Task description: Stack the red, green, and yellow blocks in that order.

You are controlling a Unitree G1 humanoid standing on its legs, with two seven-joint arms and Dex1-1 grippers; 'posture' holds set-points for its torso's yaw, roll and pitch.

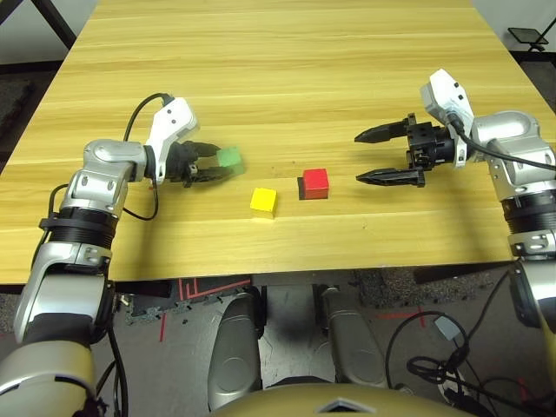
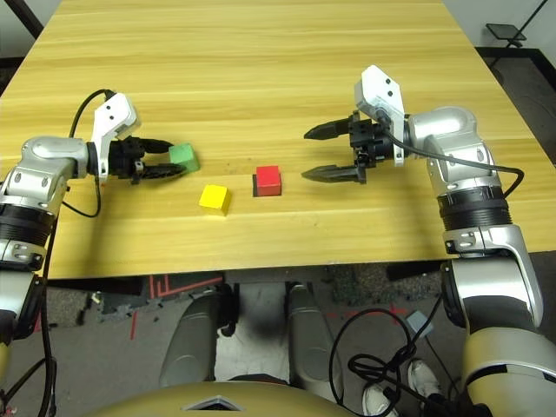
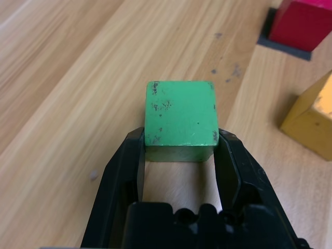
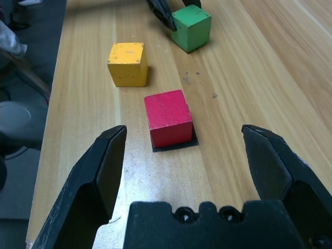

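The green block (image 3: 181, 117) is held above the table left of centre, and my left gripper (image 1: 211, 162) is shut on it, one black finger against each side. The red block (image 1: 314, 182) rests on a flat black square patch (image 4: 155, 147) near the table's middle. Just left of it and a little nearer to me lies the yellow block (image 1: 263, 201). My right gripper (image 1: 375, 156) hovers to the right of the red block, open wide, with nothing between its fingers (image 4: 98, 176).
The wooden table (image 1: 287, 78) stretches far behind the blocks. Its front edge runs close below the yellow block. Cables lie on the floor at the right, and a black stand (image 1: 528, 36) is past the table's far right corner.
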